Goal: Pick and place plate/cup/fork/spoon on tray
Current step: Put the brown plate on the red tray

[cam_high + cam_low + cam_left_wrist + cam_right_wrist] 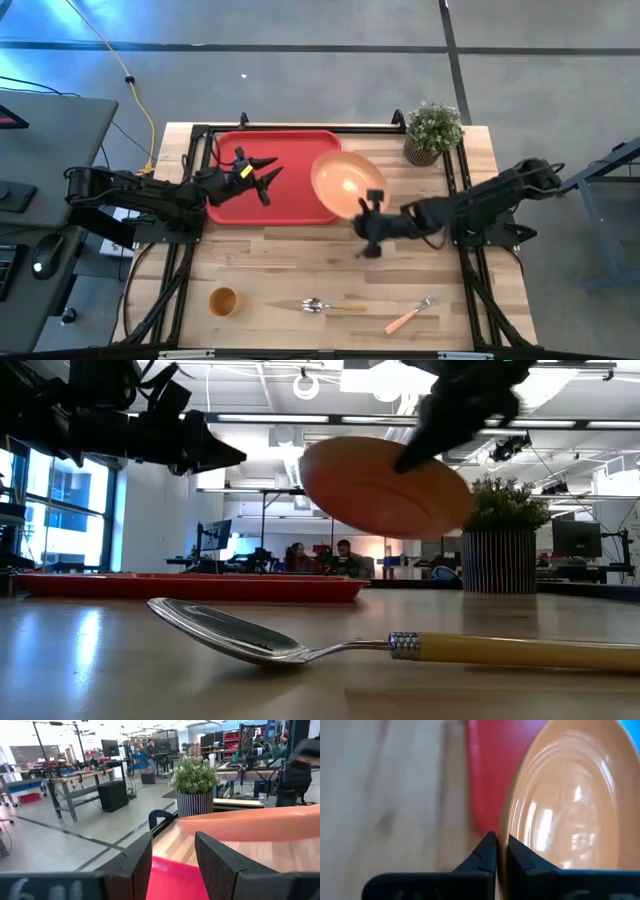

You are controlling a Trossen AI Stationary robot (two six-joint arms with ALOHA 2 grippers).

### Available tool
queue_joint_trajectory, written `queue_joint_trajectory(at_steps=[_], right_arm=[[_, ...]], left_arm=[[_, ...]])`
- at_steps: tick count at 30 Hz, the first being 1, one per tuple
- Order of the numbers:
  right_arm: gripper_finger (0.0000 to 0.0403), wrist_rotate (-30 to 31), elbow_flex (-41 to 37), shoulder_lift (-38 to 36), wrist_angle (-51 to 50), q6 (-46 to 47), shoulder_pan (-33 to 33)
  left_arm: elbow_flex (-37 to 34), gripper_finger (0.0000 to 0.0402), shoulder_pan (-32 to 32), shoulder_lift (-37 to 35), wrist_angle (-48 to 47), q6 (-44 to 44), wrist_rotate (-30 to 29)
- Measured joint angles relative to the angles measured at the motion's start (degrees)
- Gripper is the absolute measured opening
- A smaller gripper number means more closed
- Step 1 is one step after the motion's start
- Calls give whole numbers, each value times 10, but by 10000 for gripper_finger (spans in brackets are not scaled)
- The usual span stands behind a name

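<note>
The orange plate (pixel 343 183) is in the air over the right end of the red tray (pixel 262 190), held by my right gripper (pixel 371 207); in the low view the plate (pixel 385 485) is tilted above the tray (pixel 190 585). My left gripper (pixel 262 176) is open and empty above the tray's middle, its fingers (pixel 135 865) pointing toward the plate (pixel 250 822). The cup (pixel 222 300), the spoon (pixel 320 305) and the fork (pixel 412 315) lie on the table near its front edge. The spoon (pixel 330 645) rests on its bowl and handle. My right gripper pinches the plate's rim (pixel 506 862) between its two fingers, one on the upper face and one on the underside. The fingers come from the table's right side. The plate is lifted clear of tray and table and tilted.
A potted plant (pixel 432 130) stands at the table's far right corner, close behind the plate. Bare wood lies between the tray and the cutlery at the front. People sit in the room beyond the table (pixel 320 558).
</note>
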Motion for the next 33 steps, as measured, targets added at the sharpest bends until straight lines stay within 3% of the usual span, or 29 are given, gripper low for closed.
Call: queue_joint_trajectory(at_steps=[7,13,20,28,33], right_arm=[[1,-102,36,112,138,-160,-123],[1,-113,145,259,160,-221,-172],[0,-213,342,412,93,-264,-181],[0,-198,530,529,-73,-271,-184],[7,-177,564,552,-97,-264,-183]], left_arm=[[0,140,-1,-30,-1,7,0],[0,140,-6,-57,-47,16,3],[0,140,-3,-59,-49,13,1],[0,140,-3,-59,-85,9,0],[0,140,-3,-59,-107,7,-7]])
